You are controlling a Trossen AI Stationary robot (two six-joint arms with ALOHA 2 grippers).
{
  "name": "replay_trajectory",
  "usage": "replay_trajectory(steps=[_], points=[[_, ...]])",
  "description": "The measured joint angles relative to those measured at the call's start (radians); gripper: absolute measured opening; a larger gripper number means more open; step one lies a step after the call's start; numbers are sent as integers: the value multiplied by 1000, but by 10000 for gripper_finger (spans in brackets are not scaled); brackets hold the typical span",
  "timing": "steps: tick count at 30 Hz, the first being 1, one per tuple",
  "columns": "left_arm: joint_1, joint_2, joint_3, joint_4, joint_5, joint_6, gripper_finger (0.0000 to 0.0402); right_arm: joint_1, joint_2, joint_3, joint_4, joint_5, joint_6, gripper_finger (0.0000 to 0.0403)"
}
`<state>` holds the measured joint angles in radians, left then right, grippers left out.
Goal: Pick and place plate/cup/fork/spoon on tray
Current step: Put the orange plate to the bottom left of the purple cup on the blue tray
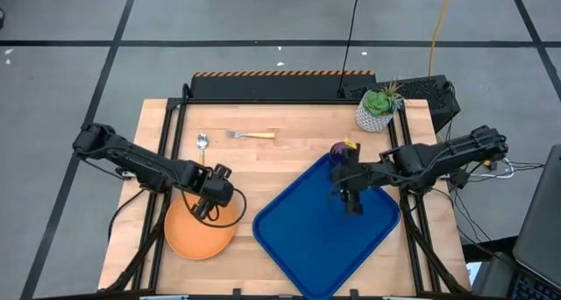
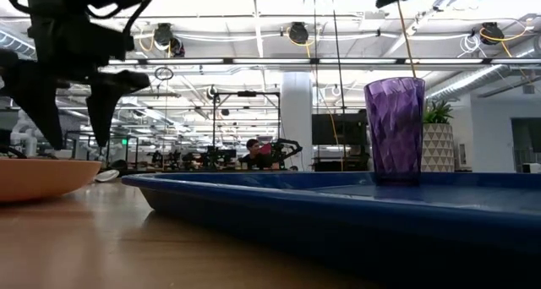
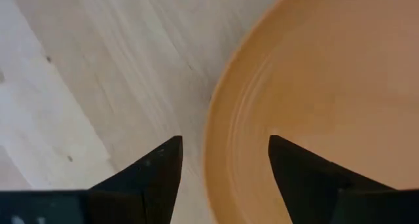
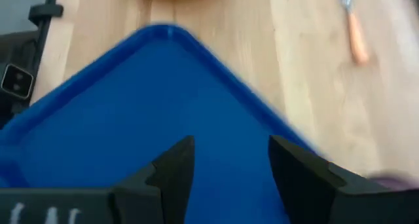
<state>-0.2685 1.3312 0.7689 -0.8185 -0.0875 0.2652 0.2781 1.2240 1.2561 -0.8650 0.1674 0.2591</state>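
The orange plate [image 1: 200,232] lies flat on the wooden table at the near left. My left gripper [image 1: 210,191] hovers open just above the plate's far rim; in the left wrist view the rim [image 3: 219,139] lies between the two fingers, and in the low view the fingertips [image 2: 72,141] stand just above the plate [image 2: 38,177]. The purple cup [image 1: 340,151] stands upright in the far corner of the blue tray [image 1: 307,247]. My right gripper [image 1: 351,200] is open and empty above the tray [image 4: 131,112], near the cup. The fork [image 1: 252,135] and spoon [image 1: 202,142] lie on the table at the far side.
A white pot with a green plant [image 1: 377,109] stands at the table's far right corner, just beyond the cup. The fork also shows in the right wrist view [image 4: 357,37]. Bare wood lies between the plate and the tray.
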Motion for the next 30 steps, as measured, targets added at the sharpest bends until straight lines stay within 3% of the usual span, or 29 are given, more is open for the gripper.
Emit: replay_trajectory(steps=[11, 14, 24, 30], points=[[38, 68, 0, 14, -1, 74, 232, 37, -84, -171, -211, -192, 365, 190], [48, 69, 0, 16, -9, 74, 228, 54, -106, -214, -245, -199, 449, 190], [48, 69, 0, 4, 9, 82, 109, 123, -204, -371, -255, -230, 644, 189], [49, 69, 0, 4, 9, 124, 82, 165, -260, -420, -253, -249, 758, 189]])
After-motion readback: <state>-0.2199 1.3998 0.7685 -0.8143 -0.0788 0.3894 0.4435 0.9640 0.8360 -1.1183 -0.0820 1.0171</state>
